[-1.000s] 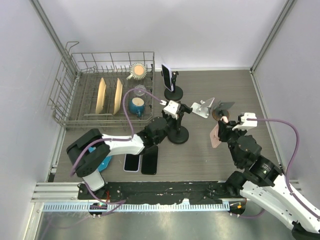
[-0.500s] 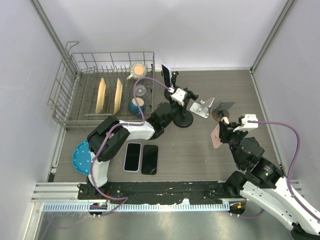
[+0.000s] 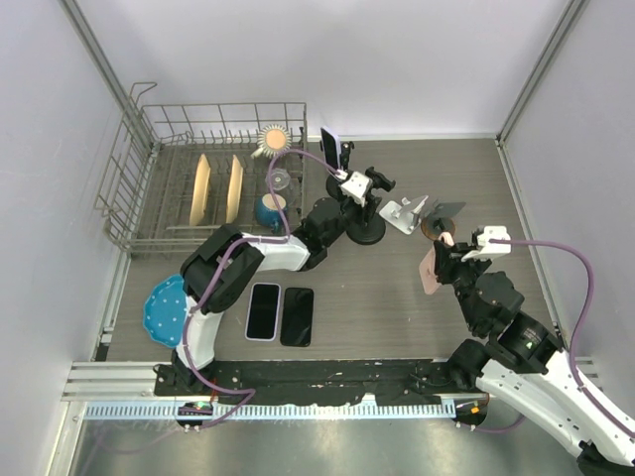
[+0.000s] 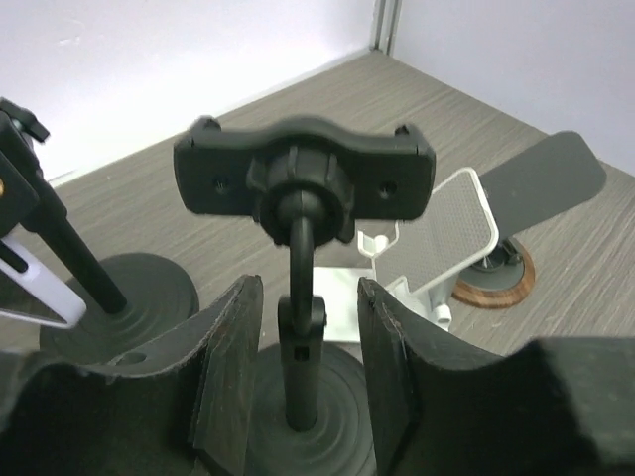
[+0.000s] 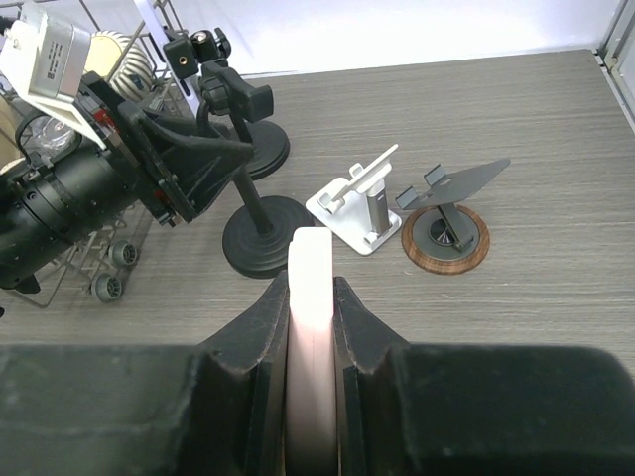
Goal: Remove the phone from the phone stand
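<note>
Pale pink phone [image 5: 311, 297] is off the stand, held on edge in the right end effector [image 5: 311, 283] above the surface, right of centre. Black phone stand [image 4: 304, 183]: round base, thin stem, wide clamp head empty, upright mid-surface, stem between left end effector [image 4: 303, 327] fingers, small gaps either side

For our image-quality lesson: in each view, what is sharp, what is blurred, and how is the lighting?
Top external: even light, soft shadows, table sharp throughout. Left wrist: black stand sharp, gripper fingers dark and soft. Right wrist: pink phone blurs near the lens; white stand crisp.
</note>
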Robot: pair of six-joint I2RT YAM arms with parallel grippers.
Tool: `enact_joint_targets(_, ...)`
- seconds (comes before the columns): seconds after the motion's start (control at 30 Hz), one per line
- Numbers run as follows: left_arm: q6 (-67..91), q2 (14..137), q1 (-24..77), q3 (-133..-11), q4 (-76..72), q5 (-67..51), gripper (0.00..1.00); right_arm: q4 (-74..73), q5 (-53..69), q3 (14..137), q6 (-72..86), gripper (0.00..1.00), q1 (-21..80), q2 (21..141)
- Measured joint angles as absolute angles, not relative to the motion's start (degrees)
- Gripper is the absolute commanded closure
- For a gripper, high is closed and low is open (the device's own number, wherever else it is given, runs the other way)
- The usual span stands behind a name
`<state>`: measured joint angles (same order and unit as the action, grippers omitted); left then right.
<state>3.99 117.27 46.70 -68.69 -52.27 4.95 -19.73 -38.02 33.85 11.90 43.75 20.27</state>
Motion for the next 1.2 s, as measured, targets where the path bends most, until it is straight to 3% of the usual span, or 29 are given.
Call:
enact_joint_targets(0.27, 4.3, 109.4, 46.8, -60.4, -49.5, 5.4, 0.14, -22.2, -37.7, 35.4, 14.0, 0.99, 43.7, 22.6)
enact_joint_targets(0.5, 3.7, 94.0, 51.2, -53.3, -49.1, 10.6, 0.01, -24.8, -39.0, 37.6, 19.4, 0.99, 43.7, 25.9)
enact_joint_targets(0.7, -1.8, 87.4, 61.7, -48.8, -49.1, 17.2, 0.00, -27.1, -40.2, 39.5, 25.8, 0.99, 43.7, 30.0)
enact_joint_targets(1.2, -16.6, 90.8, 82.1, -47.8, -50.2, 27.5, 0.00, -30.9, -42.8, 41.3, 41.5, 0.99, 43.7, 33.0)
